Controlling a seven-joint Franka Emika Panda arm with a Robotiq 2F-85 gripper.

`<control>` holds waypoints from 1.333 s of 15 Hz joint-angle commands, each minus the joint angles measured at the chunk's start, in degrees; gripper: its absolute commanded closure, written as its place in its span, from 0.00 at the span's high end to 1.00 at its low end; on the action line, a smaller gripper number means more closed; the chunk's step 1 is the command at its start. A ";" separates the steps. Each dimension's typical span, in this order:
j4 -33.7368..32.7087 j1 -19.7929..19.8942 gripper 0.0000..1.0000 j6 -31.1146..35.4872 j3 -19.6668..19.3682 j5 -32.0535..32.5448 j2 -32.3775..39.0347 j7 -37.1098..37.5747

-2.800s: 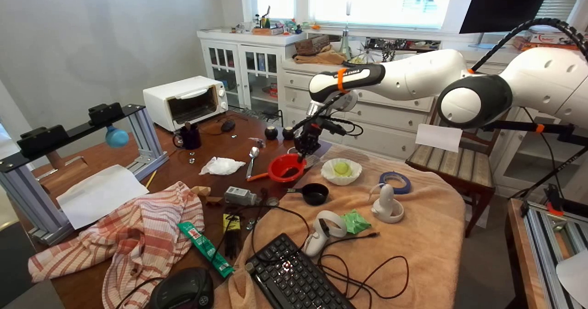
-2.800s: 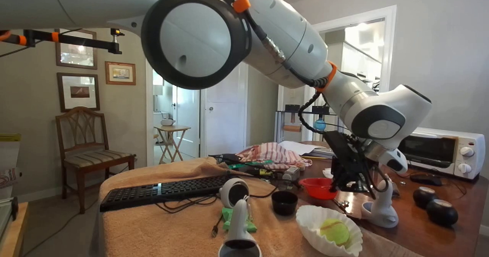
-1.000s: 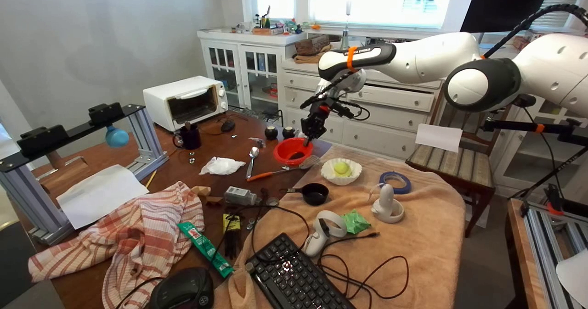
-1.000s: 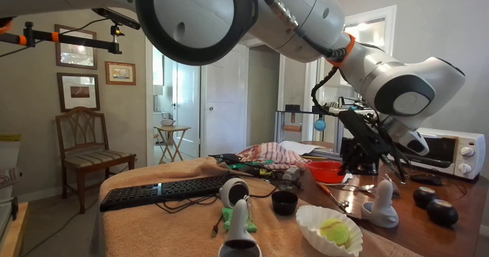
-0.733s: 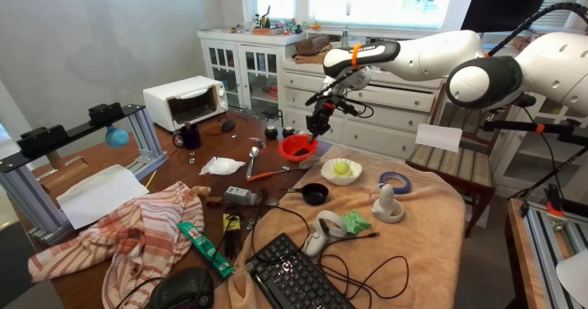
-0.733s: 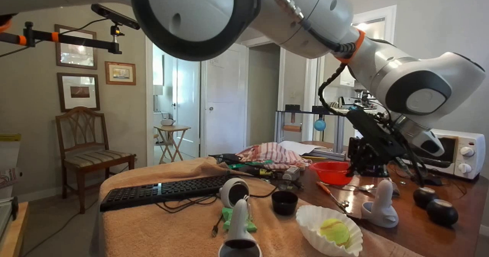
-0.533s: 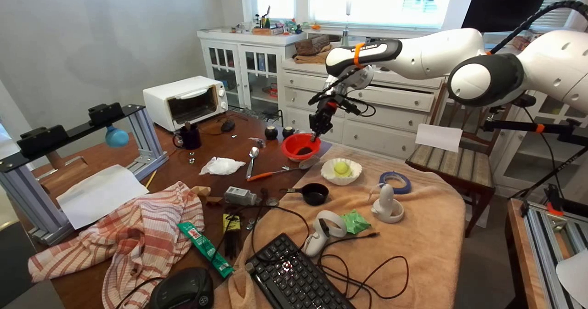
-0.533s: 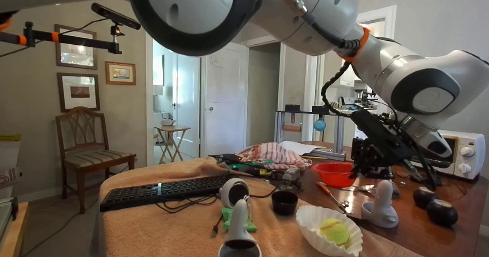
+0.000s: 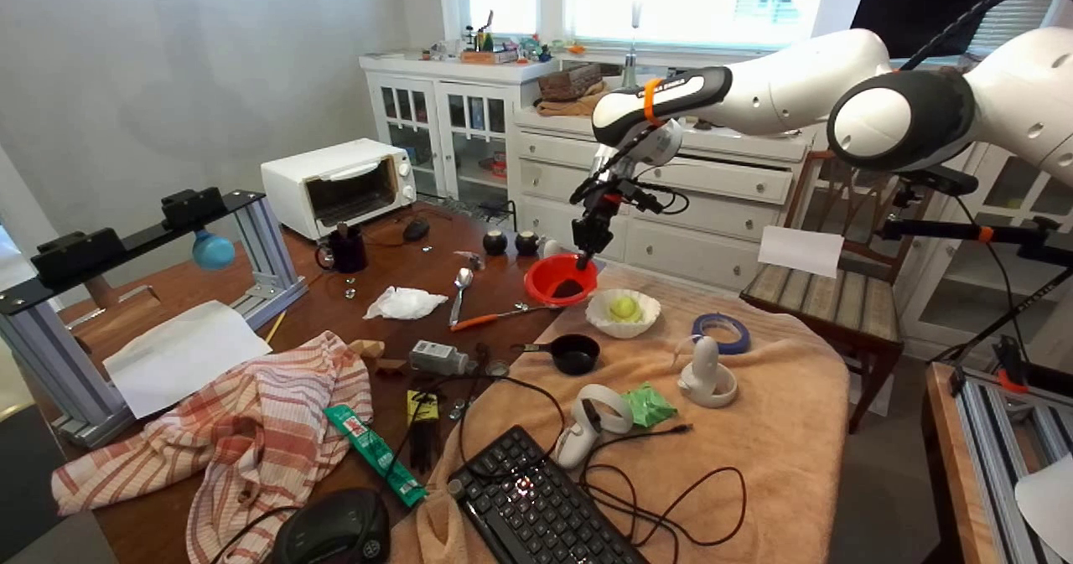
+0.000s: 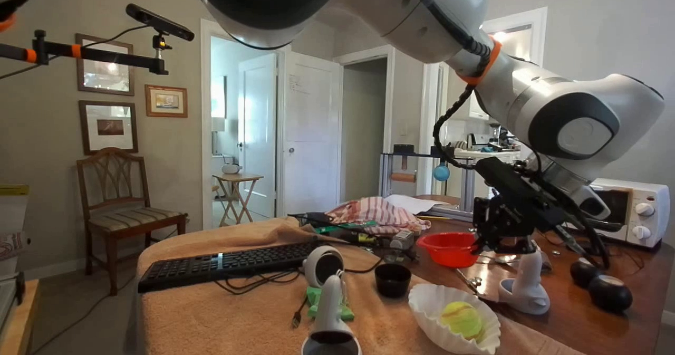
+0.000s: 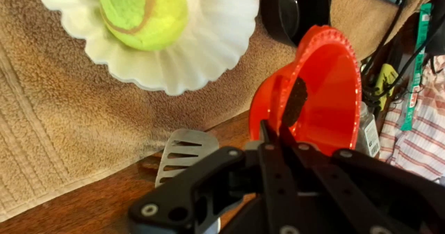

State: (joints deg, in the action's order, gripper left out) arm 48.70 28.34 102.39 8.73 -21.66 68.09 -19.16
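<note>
Fingers (image 11: 278, 182) pinched shut on the rim of the red bowl (image 11: 332, 98) — wall caught between the tips, grip at the bowl's lower left in the wrist view. Bowl sits right of centre there, dark brown grainy stuff (image 11: 295, 102) in its bottom. In both exterior views the gripper (image 9: 584, 261) meets the bowl's right-hand edge, arm (image 9: 788, 86) reaching in from the top of the frame. Can't tell whether the base touches the table (image 11: 87, 195). White fluted bowl (image 11: 198, 53) at top left of the wrist view, tennis ball (image 11: 149, 22) inside it, on a tan towel (image 11: 41, 98). Black pan (image 11: 313, 4) top right of centre, partly hidden by the red rim. Slotted spatula (image 11: 186, 150) lower left of centre, partly behind the gripper. Right side of the same view: clear bottle (image 11: 369, 133), striped cloth (image 11: 413, 140), green packet (image 11: 419, 67). In an exterior view: keyboard (image 9: 536, 497) bottom centre, toaster oven (image 9: 335, 187) left of centre, blue tape roll (image 9: 721, 333) to the right. In an exterior view, lower right — white controller (image 10: 527, 286) with two black round holders (image 10: 610, 294) near it.
</note>
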 commanded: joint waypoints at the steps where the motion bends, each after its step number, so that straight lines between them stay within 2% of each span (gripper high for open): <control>1: 13.59 -0.77 0.01 6.50 -1.28 1.62 -7.71 -3.76; 2: 16.00 -0.92 0.01 7.92 -1.26 1.77 -8.99 -4.38; 3: 6.94 -0.42 0.03 4.30 -0.37 0.90 -3.59 -2.42; 6: 11.61 -0.61 0.03 6.24 -0.47 1.14 -6.24 -3.41; 15: 18.26 -1.56 0.01 11.51 -1.10 1.69 -10.45 -4.27; 20: 25.18 -1.33 0.01 11.18 -1.40 2.73 -15.08 -6.45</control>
State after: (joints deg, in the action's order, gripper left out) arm 66.30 27.10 111.75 8.02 -20.10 57.98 -23.83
